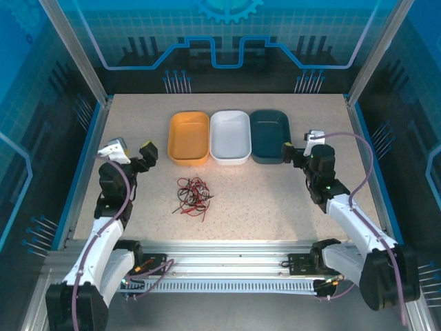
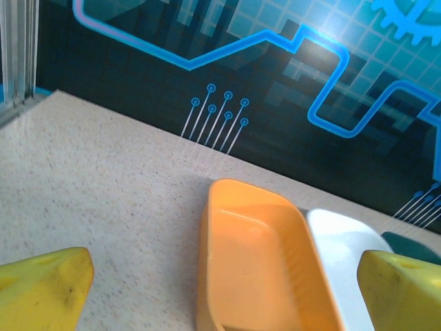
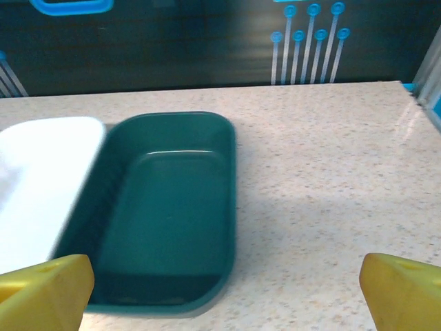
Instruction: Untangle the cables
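The left hand (image 1: 147, 153) is hovering with its fingers (image 2: 45, 286) spread wide apart, just left of the orange tray (image 1: 189, 138). The right hand (image 1: 289, 152) is gaping likewise, well to that tray's right. The cables (image 1: 193, 196) are lying tangled on the surface (image 1: 275, 200), on the orange tray's near side, apart from both hands and closer to the left one.

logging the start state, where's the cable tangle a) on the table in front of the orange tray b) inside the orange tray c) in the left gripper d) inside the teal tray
a: the cables lie heaped on the table, on the arms' side of the orange tray and apart from it.
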### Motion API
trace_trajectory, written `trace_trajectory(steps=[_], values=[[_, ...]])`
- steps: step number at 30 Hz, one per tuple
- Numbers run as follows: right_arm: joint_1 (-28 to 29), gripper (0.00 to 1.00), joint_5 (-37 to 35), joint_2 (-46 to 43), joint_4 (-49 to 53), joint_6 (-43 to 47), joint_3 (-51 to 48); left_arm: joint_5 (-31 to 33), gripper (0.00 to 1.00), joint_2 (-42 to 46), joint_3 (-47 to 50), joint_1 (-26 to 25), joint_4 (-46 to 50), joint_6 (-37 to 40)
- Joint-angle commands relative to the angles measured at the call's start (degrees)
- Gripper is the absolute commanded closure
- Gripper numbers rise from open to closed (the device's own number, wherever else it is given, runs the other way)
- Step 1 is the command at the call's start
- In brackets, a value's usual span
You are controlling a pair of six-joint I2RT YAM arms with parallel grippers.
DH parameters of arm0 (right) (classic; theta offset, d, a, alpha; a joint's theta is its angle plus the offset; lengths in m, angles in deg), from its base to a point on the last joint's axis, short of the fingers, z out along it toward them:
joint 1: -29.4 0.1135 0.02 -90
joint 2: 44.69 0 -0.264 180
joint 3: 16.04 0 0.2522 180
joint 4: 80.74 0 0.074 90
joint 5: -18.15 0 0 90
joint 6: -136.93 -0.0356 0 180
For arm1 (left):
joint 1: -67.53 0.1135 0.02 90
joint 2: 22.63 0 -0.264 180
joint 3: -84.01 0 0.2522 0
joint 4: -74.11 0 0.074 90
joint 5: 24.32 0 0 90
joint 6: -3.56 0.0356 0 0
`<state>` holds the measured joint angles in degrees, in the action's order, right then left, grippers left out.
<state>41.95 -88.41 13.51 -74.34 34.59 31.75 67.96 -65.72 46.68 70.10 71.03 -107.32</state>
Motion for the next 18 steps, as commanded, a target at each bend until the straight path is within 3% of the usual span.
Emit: trace_trajectory(steps=[1,5,7,10,14,18], values=[[6.60,0.00,-4.19,-1.89,15.42,-5.79,5.04,-3.09,0.01,3.48,-2.30,-0.17,14.40,-10.01],[17.02,0.00,-9.42,-0.94,24.81,-10.87,10.36,-9.09,0.01,6.32,-2.81,-0.77,24.54,-14.02],[22.09,0.00,-10.85,0.93,27.70,-13.29,12.72,-15.07,0.01,7.42,-1.98,-1.36,25.93,-15.64],[27.90,0.00,-10.19,5.24,30.07,-16.66,15.89,-18.55,0.01,9.76,0.93,-3.64,26.25,-20.08],[35.23,0.00,-8.74,11.42,31.57,-19.17,20.98,-17.52,0.01,13.37,3.67,-8.26,29.85,-22.86],[38.47,0.05,-4.16,17.18,33.30,-21.67,25.67,-13.61,0.01,14.64,4.92,-13.08,35.90,-23.77]])
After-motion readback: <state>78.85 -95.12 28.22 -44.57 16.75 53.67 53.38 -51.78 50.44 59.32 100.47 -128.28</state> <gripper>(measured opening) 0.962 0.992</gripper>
